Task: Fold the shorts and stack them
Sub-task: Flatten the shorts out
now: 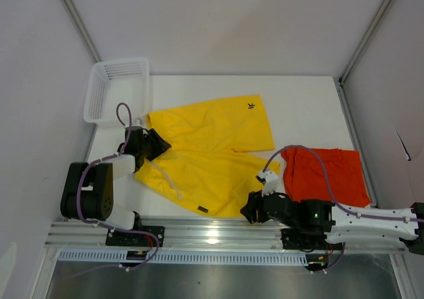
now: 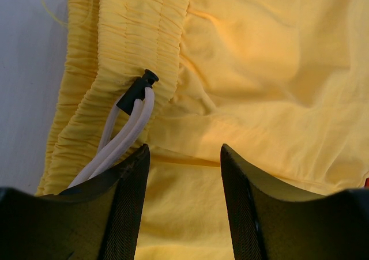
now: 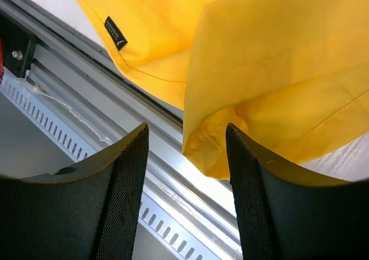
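While the yellow shorts lay spread over the middle of the table, the orange-red shorts sat apart near its right edge and a white basket stood at the far left corner. From above, the left gripper was at the yellow waistband and the right gripper at the near hem corner, by the rail.

On the left wrist camera, the fingers stood moderately apart, gripping nothing. Yellow cloth showed below the gap, with a white drawstring passing beside one finger and its black toggle just ahead.

On the right wrist camera, the fingers also stood apart and empty. The hem corner hung just beyond them over the rail.

This looked like the grasp before the first fold. It would go best if the left pinched the waistband itself rather than the cord alone, the right took the corner well in, and both lifted evenly.
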Available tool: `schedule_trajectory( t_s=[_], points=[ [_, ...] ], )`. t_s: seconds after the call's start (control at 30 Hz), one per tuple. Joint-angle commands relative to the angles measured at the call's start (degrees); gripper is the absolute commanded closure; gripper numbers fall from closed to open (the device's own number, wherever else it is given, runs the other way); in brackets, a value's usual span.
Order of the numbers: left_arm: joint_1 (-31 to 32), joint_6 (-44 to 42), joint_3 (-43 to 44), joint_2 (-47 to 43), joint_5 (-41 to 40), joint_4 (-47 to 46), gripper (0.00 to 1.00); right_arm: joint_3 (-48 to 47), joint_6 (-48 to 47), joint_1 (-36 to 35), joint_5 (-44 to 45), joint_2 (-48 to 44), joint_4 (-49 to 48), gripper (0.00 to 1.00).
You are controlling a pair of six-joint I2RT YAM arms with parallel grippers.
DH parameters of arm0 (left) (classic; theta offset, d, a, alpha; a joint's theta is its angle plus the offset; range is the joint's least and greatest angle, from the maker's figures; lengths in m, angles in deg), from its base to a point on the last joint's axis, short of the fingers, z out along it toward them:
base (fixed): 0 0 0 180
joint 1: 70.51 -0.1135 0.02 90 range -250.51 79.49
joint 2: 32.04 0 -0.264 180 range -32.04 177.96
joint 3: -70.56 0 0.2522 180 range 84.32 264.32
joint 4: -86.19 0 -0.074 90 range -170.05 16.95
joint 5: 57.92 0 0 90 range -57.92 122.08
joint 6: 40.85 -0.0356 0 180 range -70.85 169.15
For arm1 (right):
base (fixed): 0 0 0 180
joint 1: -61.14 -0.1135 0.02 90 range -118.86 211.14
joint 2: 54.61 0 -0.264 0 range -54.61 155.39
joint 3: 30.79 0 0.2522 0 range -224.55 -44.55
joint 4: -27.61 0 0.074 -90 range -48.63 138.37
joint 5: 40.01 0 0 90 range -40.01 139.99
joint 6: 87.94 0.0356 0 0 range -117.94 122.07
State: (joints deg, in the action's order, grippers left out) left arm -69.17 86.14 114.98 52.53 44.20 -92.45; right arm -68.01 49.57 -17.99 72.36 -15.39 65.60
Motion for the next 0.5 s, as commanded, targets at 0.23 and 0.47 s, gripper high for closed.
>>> schedule_trajectory(
  t_s=[0.23, 0.47],
  points=[
    [-0.4, -1.8, -0.2, -0.1, -1.0, -0.1, 0.44, -3.9, 2.2, -9.2, 18.6, 12.8, 2.2, 0.49],
    [-0.4, -1.8, -0.1, -0.1, -1.0, -0.1, 0.44, -10.2, 9.2, -15.3, 27.4, 23.6, 9.3, 0.65]
  ],
)
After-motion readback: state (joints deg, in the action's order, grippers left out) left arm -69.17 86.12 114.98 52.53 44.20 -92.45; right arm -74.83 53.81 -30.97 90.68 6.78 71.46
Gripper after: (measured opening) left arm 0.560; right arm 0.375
